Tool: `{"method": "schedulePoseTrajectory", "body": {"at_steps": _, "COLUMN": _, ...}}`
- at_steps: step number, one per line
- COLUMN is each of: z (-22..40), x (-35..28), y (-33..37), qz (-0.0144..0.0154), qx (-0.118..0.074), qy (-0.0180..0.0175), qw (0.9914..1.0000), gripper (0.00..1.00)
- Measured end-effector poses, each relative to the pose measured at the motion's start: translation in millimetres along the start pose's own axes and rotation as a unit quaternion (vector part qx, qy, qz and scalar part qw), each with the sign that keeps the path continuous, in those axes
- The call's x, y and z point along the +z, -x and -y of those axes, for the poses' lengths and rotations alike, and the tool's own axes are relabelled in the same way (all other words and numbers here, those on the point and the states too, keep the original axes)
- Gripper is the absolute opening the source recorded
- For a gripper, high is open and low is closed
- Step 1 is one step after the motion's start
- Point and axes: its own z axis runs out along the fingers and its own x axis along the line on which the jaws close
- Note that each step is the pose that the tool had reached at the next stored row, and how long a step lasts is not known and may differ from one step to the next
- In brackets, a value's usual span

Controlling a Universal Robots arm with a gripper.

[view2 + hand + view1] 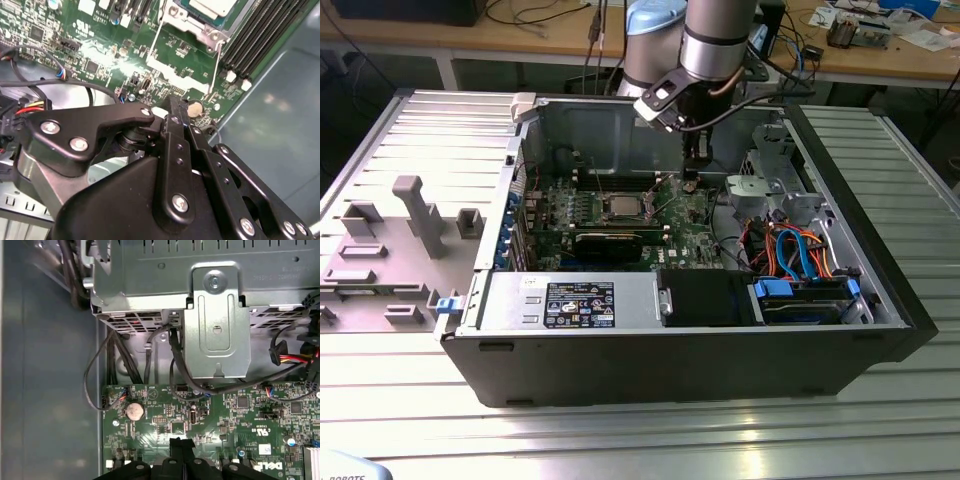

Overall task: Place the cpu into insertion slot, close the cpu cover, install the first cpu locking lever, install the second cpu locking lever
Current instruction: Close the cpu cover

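Cpu (pixel 212 5): dull silver sq top, seated in insertion slot (pixel 192 27)

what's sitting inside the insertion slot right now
The cpu lies in the insertion slot, its silver top and green rim showing. Whatever lies beneath the chip is covered by it.

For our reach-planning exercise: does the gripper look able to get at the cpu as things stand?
Probably yes. The gripper hangs low inside the open case, to the exterior view's right of the cpu, and only low parts of the board lie between them. The way from above looks free.
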Motion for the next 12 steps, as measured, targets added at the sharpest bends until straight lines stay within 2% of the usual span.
{"method": "schedulePoseTrajectory", "body": {"at_steps": 3, "z": -2.0, "x": 7.0, "y": 0.1, "qz": 0.0001, "qx": 0.000, "qy": -0.0028, "qw": 1.00000, "gripper": 0.11}}
{"method": "schedulePoseTrajectory", "body": {"at_steps": 4, "z": -1.9, "x": 11.1, "y": 0.1, "qz": 0.0002, "qx": 0.000, "qy": -0.0036, "qw": 0.99999, "gripper": 0.11}}
{"method": "schedulePoseTrajectory", "body": {"at_steps": 6, "z": 0.8, "x": 14.9, "y": 0.2, "qz": 0.0002, "qx": 0.000, "qy": -0.0060, "qw": 0.99998, "gripper": 0.11}}
{"method": "schedulePoseTrajectory", "body": {"at_steps": 8, "z": 6.6, "x": 15.4, "y": 0.5, "qz": 0.0004, "qx": 0.000, "qy": -0.0080, "qw": 0.99997, "gripper": 0.11}}
{"method": "schedulePoseTrajectory", "body": {"at_steps": 12, "z": 6.9, "x": 15.5, "y": 0.4, "qz": 0.0003, "qx": 0.000, "qy": -0.0082, "qw": 0.99997, "gripper": 0.11}}
